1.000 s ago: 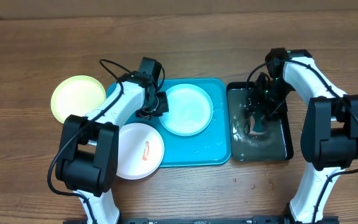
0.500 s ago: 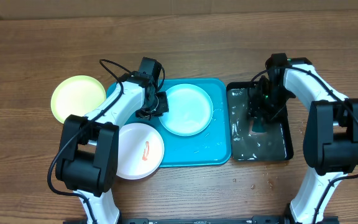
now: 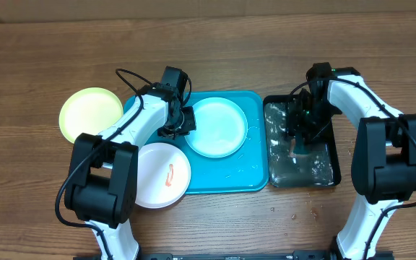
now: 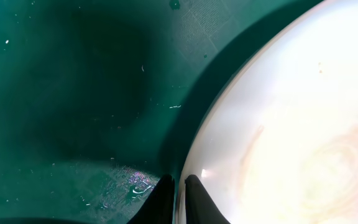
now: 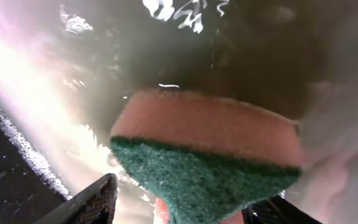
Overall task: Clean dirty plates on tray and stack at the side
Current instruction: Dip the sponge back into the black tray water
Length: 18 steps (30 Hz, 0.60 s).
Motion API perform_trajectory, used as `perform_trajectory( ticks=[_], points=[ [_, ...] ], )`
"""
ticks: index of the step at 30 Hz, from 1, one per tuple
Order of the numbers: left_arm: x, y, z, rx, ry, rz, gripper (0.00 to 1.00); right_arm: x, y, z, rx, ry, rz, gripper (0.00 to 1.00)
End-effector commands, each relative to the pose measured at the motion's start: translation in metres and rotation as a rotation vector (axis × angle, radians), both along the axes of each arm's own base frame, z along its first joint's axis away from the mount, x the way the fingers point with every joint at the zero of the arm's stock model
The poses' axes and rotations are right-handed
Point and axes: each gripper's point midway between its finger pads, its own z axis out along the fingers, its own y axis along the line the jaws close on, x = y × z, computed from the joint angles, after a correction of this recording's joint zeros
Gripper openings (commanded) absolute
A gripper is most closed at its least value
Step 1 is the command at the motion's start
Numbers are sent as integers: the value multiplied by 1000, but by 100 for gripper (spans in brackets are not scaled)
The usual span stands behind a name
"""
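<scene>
- Light blue plate (image 3: 217, 127) lies on turquoise tray (image 3: 230, 180); left gripper (image 4: 179, 182) jaws pinch its rim
- right gripper (image 5: 179, 199) jaws clamp sponge (image 5: 210, 134) over black tray (image 3: 331, 170)
- yellow-green plate (image 3: 91, 113) on table (image 3: 49, 217); smeared white plate (image 3: 154, 180) at tray's edge

The left gripper (image 3: 186, 121) sits at the rim of a small round light blue plastic plate (image 3: 219, 126), which lies on a large turquoise rectangular plastic tray (image 3: 230, 173). Out to this gripper's left, a round yellow-green plate (image 3: 90, 112) rests on the wooden table (image 3: 208, 43). Back towards the arm's base, a round white plate (image 3: 161, 173) with an orange-red smear (image 3: 170, 175) overlaps the tray's corner. The right gripper (image 3: 300, 137) reaches down into a smaller black tray of water (image 3: 267, 130); its fingertips cannot be made out.
</scene>
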Motion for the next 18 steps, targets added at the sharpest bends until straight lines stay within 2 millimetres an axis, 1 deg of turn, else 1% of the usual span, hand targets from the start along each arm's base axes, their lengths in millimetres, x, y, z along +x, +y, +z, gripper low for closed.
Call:
perform_trajectory(
  ticks=[1, 3, 4, 5, 6, 7, 8, 9, 10, 12, 15, 18],
  points=[
    [-3, -1, -4, 0, 12, -1, 10, 9, -3, 0, -19, -21, -15, 49],
    [-3, -1, -4, 0, 12, -1, 10, 9, -1, -1, -19, -25, -9, 29],
    [-3, -1, -4, -1, 12, -1, 10, 9, 0, -1, -19, -27, -6, 18],
    [-3, -1, -4, -1, 13, -1, 10, 10, 0, -2, -20, -29, -12, 10],
    [-3, -1, -4, -1, 13, -1, 10, 11, 1, -2, -21, -33, -18, 8],
    [-3, -1, -4, -1, 12, -1, 10, 12, 1, -2, -21, -36, -20, 9],
    [-3, -1, -4, -1, 12, -1, 10, 13, 1, -2, -20, -39, -20, 26],
    [-3, -1, -4, -1, 12, -1, 10, 13, 1, 0, -20, -37, -20, 54],
    [-4, -1, -4, -1, 13, -3, 11, 11, 1, 2, -21, -27, -20, 60],
    [-4, -3, -4, 0, 12, -7, 11, 4, 1, 8, -25, 9, -20, 63],
    [-3, -4, -3, -1, 8, -8, 11, -7, 0, 12, -29, 61, -19, 63],
    [-3, -4, -3, -1, 7, -8, 11, -15, 3, 12, -33, 88, -6, 63]
  ],
)
